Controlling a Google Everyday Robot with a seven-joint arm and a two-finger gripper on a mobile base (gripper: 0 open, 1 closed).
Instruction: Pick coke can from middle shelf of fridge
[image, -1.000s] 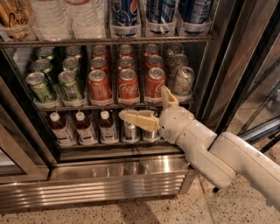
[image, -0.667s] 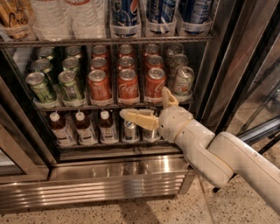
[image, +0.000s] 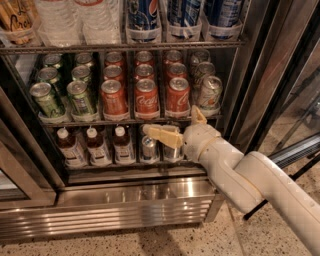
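Note:
Red coke cans stand in three lanes on the middle shelf (image: 130, 121) of the fridge (image: 150, 192); the front ones are at left (image: 114, 97), centre (image: 146, 97) and right (image: 177, 95). My gripper (image: 172, 125) hangs just below the shelf's front edge, under the centre and right red cans. One tan finger (image: 160, 134) points left, the other finger (image: 198, 115) sticks up beside the rightmost red can. It is open and holds nothing. The white arm reaches in from the lower right.
Green cans (image: 65, 97) fill the shelf's left lanes and silver-white cans (image: 210, 91) the right lane. Brown bottles (image: 92, 146) and small cans (image: 149, 148) sit on the rack behind the gripper. Tall bottles (image: 142, 17) stand above. The steel door frame (image: 260, 75) rises at right.

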